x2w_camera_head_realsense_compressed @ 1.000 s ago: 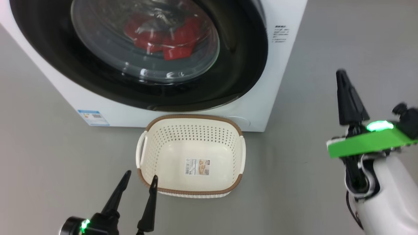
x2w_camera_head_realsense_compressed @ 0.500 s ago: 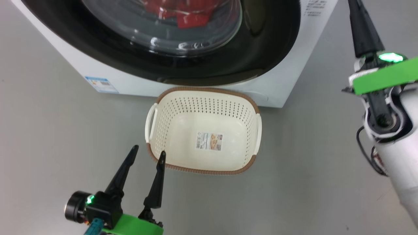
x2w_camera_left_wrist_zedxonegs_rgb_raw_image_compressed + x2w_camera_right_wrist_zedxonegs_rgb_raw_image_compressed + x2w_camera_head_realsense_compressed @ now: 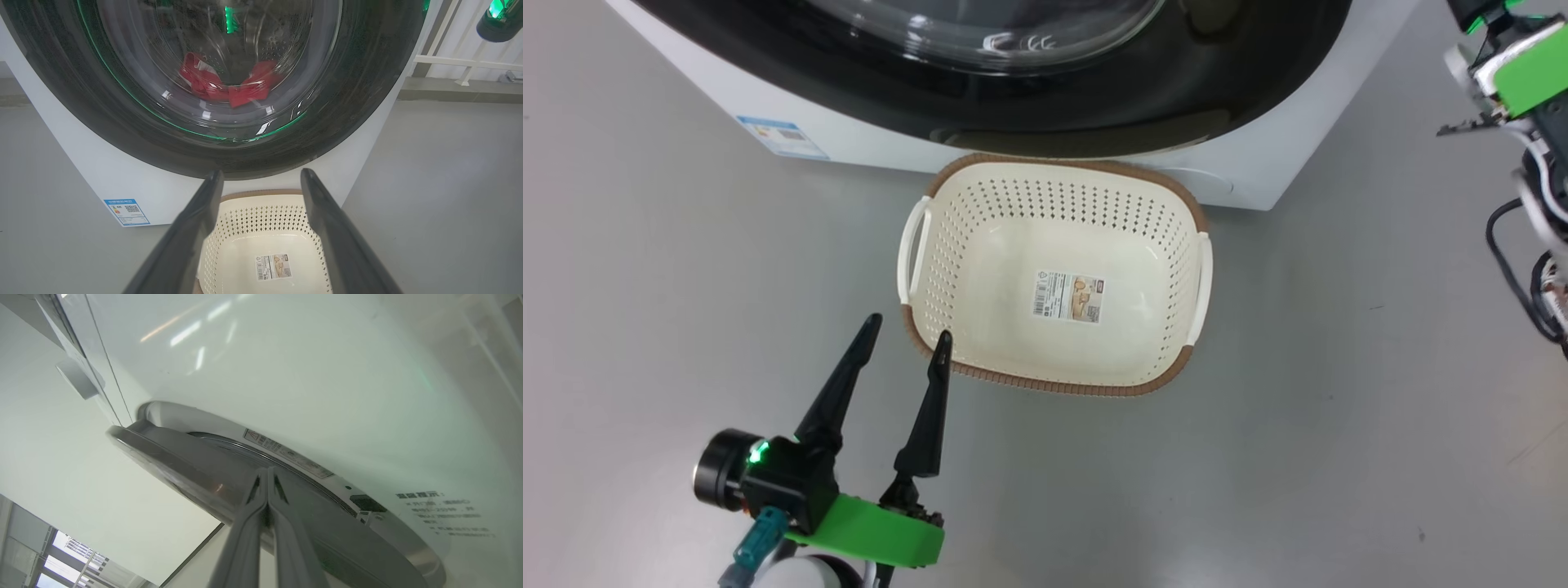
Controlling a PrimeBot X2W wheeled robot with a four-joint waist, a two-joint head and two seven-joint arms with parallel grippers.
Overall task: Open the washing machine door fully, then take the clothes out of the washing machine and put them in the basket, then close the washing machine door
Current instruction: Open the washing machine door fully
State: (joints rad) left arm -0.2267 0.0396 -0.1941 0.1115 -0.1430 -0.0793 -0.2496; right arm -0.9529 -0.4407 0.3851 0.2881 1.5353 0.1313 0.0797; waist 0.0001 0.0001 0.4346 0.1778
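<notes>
Hovering left gripper (image 3: 909, 325), fingers apart, just beside basket (image 3: 1054, 384). Pointing right gripper (image 3: 267, 470), fingers together, at washing machine door (image 3: 171, 465) edge.

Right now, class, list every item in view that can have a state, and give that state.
washing machine door: covering the drum, not swung open
clothes: inside the drum
basket: upright, empty
left gripper: open, empty
right gripper: shut, tips by the door's edge
</notes>
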